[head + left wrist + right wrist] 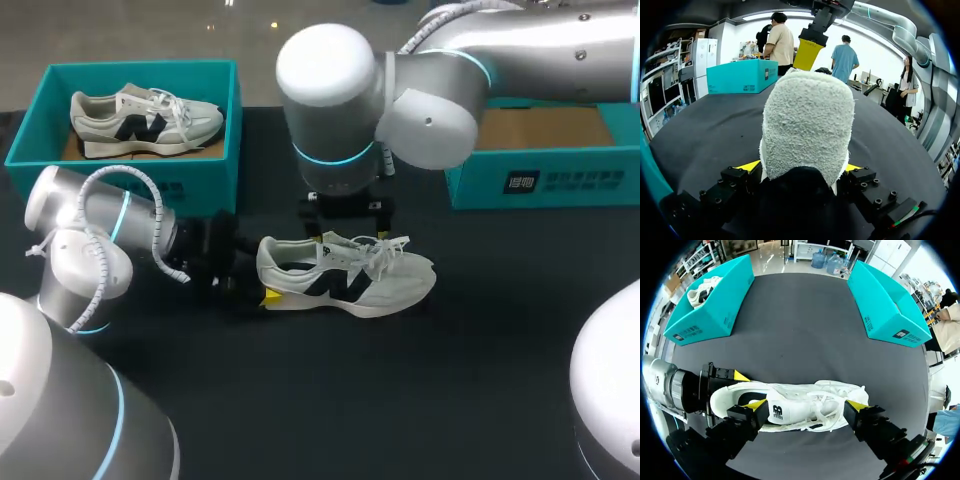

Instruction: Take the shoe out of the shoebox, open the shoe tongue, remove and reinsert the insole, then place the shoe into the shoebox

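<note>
Two teal boxes stand along the worktop's (480,380) far edge: the left box (190,170) at the far-left corner holds a second shoe (145,122) upright on its sole, and the right box (560,180) at the far right shows a brown floor. The shoe (345,280) sits upright on its sole near the middle of the worktop, heel toward the left edge, toe toward the right, well apart from both boxes. The left gripper (801,167) is clamped on the heel, one yellow tip against each side. The right gripper (806,405) hangs over the shoe with its fingers spread wide, one above the midfoot and one near the toe, neither gripping. From the head view the right arm's (340,90) big joint stands in front of the gap between the boxes and hides only part of its own gripper; the left gripper's far finger is hidden behind the heel, and the right box is partly covered by the arm and cut off at the side. Inside the shoe, tongue and insole cannot be made out. Dark worktop shows on the shoe's near side and past its toe toward the right edge.
</note>
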Action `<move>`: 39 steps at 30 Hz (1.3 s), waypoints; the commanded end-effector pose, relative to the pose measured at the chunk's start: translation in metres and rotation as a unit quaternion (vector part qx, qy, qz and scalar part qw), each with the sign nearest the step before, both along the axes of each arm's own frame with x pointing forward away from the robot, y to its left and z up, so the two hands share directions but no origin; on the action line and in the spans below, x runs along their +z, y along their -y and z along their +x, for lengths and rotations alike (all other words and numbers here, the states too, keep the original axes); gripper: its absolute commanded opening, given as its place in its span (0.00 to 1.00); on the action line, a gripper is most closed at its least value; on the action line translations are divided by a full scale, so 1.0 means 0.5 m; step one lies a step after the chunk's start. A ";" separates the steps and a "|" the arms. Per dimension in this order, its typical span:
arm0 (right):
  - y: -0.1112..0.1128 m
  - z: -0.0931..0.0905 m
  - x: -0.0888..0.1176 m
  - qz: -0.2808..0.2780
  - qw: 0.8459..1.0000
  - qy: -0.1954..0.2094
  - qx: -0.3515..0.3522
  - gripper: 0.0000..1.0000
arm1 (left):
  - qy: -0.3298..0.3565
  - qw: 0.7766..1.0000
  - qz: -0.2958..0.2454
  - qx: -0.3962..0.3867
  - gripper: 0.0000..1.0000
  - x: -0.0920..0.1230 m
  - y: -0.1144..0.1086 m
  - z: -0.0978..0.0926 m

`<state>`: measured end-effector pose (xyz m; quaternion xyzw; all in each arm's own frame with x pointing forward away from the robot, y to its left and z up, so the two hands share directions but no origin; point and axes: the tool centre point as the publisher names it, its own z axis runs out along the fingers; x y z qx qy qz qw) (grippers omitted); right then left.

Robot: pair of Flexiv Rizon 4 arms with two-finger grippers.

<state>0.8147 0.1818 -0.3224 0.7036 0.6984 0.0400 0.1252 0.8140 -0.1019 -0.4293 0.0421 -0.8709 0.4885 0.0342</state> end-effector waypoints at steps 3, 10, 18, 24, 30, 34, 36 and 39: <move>-0.034 -0.013 -0.019 -0.073 0.997 -0.007 -0.001 1.00 | 0.000 1.000 -0.001 0.000 0.00 -0.005 0.001 -0.002; -0.045 -0.011 -0.044 -0.102 0.994 -0.022 0.011 1.00 | 0.000 1.000 -0.001 0.000 0.00 -0.005 0.001 -0.002; -0.050 -0.008 -0.060 -0.139 0.990 -0.035 0.013 1.00 | 0.000 1.000 -0.001 0.000 0.00 -0.005 0.001 -0.002; -0.024 -0.008 -0.049 -0.180 0.983 -0.040 -0.005 1.00 | 0.000 1.000 -0.001 0.000 0.00 -0.005 0.001 -0.002; -0.005 -0.012 -0.021 -0.206 0.977 -0.045 -0.018 0.89 | 0.000 1.000 -0.001 0.000 0.00 -0.005 0.001 -0.002; 0.009 -0.010 -0.008 -0.208 0.977 -0.046 -0.024 0.53 | 0.000 1.000 -0.001 0.000 0.00 -0.005 0.001 -0.002; 0.015 -0.011 0.000 -0.205 0.977 -0.045 -0.028 0.37 | 0.000 1.000 -0.001 0.000 0.00 -0.005 0.001 -0.002; 0.026 -0.008 0.007 -0.192 0.980 -0.047 -0.033 0.00 | 0.000 1.000 -0.001 0.000 0.00 -0.005 0.001 -0.002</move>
